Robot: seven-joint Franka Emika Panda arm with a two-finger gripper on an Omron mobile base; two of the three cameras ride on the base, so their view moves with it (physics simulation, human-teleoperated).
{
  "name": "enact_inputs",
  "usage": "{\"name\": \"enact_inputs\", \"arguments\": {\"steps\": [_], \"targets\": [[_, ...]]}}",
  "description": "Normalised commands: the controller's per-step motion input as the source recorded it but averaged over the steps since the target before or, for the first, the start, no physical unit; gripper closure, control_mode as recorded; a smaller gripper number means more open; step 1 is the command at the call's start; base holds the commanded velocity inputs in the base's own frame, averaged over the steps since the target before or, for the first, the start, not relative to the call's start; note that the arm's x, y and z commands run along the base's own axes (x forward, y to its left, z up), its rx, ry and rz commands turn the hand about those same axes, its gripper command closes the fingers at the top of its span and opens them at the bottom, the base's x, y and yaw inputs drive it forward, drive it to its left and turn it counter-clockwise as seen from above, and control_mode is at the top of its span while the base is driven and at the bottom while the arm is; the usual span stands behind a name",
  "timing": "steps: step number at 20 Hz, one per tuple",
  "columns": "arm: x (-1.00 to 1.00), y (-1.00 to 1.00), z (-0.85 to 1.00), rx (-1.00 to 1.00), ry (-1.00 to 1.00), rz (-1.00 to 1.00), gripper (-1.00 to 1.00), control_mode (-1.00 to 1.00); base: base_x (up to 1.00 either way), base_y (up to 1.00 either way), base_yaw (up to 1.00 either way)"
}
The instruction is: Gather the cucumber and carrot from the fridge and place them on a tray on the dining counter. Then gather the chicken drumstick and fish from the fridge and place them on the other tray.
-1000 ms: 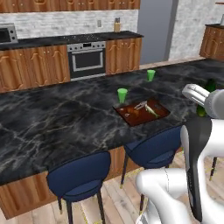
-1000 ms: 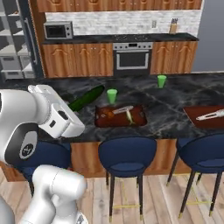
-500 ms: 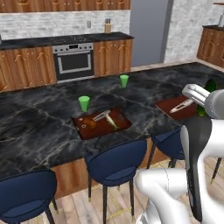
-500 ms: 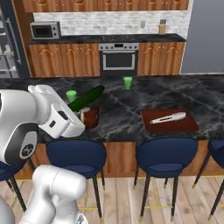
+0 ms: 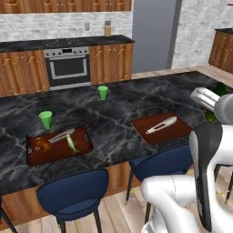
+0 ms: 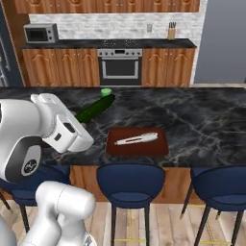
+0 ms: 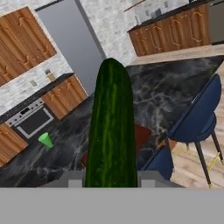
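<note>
Kitchen w/ wood cabinets, a white brick backsplash and a steel oven (image 5: pixel 68 68) along the back wall, plus a knife block (image 5: pixel 107 29) on the back counter and a microwave (image 6: pixel 40 33) up on the left in the right base view. Up front there's the long dining counter (image 5: pixel 118 113) in dark marble w/ blue stools (image 5: pixel 73 195) tucked under its near edge. Two reddish-brown trays sit on it, well apart. Left tray (image 5: pixel 58 144) in the left base view has the fish (image 5: pixel 71 144) lying on it, a silvery utensil next to that and a small brownish thing at the tray's left end, too small to say what it is tbh. Right tray (image 5: pixel 160 127) just carries a pale long utensil (image 5: pixel 160 124), prob tongs or sth, can't tell exactly. Two green cups stand on the counter: one (image 5: pixel 45 119) just behind the left tray, the other (image 5: pixel 103 92) further back nr the middle. Gripper (image 7: pixel 111 179) is clamped around the cucumber (image 7: pixel 111 131), fingers squeezed on its lower end, and the cuke sticks straight out along the hand cam. In the right base view the cuke pokes out past the white wrist, up over the counter's left part, w/ a cup right at its tip. No carrot spotted.
</note>
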Motion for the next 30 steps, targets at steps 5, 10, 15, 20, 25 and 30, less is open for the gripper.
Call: {"name": "enact_inputs", "arguments": {"steps": [5, 10, 15, 20, 25, 30], "targets": [[0.00, 0.00, 0.00, 0.00, 0.00, 0.00, 1.00, 1.00, 0.76, -0.39, 0.28], [0.00, 0.00, 0.00, 0.00, 0.00, 0.00, 1.00, 1.00, 0.64, -0.24, 0.30], [0.00, 0.00, 0.00, 0.00, 0.00, 0.00, 1.00, 1.00, 0.51, -0.36, 0.25], [0.74, -0.43, -0.24, 0.02, 0.10, 0.21, 1.00, -1.00, 0.00, 0.00, 0.00], [0.82, -0.16, -0.70, 0.00, 0.19, 0.26, 1.00, -1.00, 0.00, 0.00, 0.00], [0.63, 0.00, -0.85, -0.02, 0.26, 0.26, 1.00, -1.00, 0.00, 0.00, 0.00]]}}
